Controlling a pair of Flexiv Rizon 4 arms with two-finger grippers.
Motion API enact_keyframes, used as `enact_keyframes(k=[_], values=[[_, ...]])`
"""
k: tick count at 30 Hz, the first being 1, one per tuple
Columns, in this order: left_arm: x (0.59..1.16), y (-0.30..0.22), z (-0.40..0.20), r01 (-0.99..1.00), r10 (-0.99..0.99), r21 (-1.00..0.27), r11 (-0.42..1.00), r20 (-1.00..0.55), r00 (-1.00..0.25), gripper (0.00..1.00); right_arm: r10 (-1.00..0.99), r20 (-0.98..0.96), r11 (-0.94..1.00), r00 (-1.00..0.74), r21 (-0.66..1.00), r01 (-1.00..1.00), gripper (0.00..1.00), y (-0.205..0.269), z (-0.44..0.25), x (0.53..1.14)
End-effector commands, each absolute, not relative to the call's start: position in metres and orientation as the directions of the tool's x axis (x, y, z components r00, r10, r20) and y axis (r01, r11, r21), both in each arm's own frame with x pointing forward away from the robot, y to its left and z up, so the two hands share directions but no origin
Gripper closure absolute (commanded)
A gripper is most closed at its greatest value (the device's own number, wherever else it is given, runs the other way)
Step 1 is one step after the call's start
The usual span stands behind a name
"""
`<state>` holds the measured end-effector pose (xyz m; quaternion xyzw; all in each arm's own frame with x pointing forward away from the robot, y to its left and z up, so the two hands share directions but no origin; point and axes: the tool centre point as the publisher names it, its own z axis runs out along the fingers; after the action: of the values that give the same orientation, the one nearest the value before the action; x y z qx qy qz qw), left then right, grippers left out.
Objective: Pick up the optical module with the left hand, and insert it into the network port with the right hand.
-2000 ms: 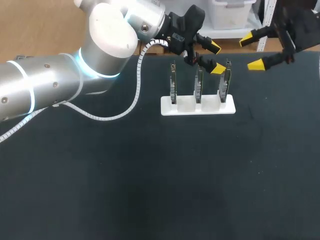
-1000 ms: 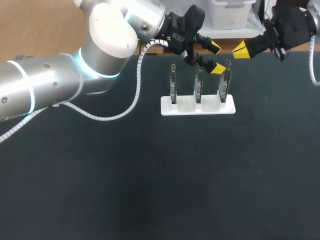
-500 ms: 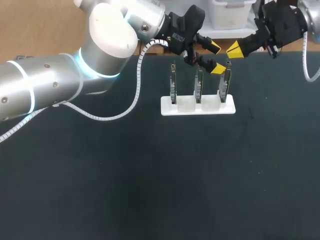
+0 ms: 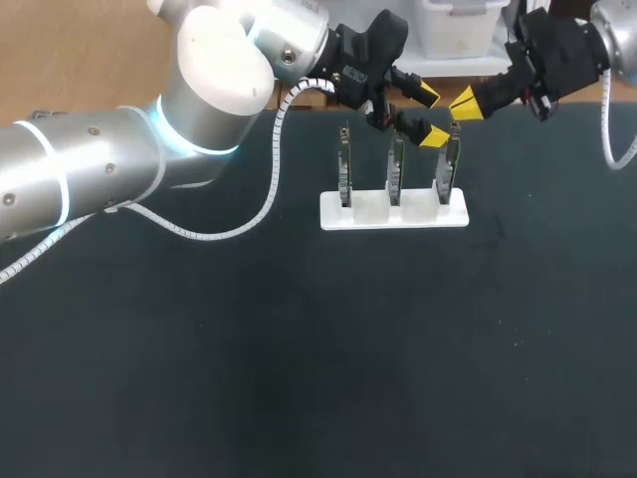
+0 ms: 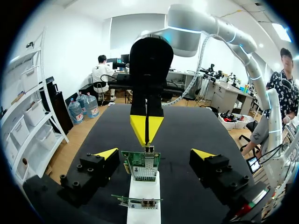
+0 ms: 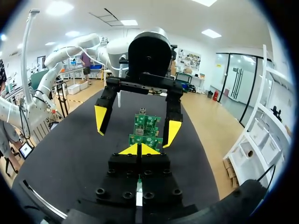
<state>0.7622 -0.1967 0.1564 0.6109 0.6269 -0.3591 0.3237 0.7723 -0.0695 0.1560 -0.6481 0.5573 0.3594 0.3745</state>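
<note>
On the table (image 4: 299, 358), a white rack (image 4: 393, 215) is holding three upright boards (image 4: 395, 167). The left gripper (image 4: 429, 117) is hanging spread beside them, and the right gripper (image 4: 465, 103) is keeping its tips pressed together.

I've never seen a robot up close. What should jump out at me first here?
Three green circuit boards stand upright in a white holder toward the far edge of the black table. Two yellow-tipped grippers meet at the rightmost board: the left gripper open beside it, the right gripper with tips pressed together over its top.
</note>
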Motion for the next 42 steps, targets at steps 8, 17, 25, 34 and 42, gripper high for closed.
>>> enact_keyframes(k=[8,17,25,34,42], values=[[0.764,-0.198,0.157,0.998,0.537,-0.057,-0.006,-0.842,-0.045,0.00,-0.453,-0.884,-0.097,0.111,-0.075,-0.992,1.00,-0.067,0.150,0.775],[0.764,-0.198,0.157,0.998,0.537,-0.057,-0.006,-0.842,-0.045,0.00,-0.451,-0.888,-0.086,0.093,-0.060,-0.994,1.00,-0.070,0.145,0.774],[0.764,-0.198,0.157,0.998,0.537,-0.057,-0.006,-0.842,-0.045,0.00,-0.442,-0.893,-0.084,0.087,-0.055,-0.995,1.00,-0.069,0.142,0.775],[0.764,-0.198,0.157,0.998,0.537,-0.057,-0.006,-0.842,-0.045,0.00,-0.439,-0.895,-0.094,0.078,-0.041,-0.995,1.00,-0.064,0.138,0.772],[0.764,-0.198,0.157,0.998,0.537,-0.057,-0.006,-0.842,-0.045,0.00,-0.442,-0.894,-0.084,0.068,-0.034,-0.996,1.00,-0.065,0.136,0.769]])
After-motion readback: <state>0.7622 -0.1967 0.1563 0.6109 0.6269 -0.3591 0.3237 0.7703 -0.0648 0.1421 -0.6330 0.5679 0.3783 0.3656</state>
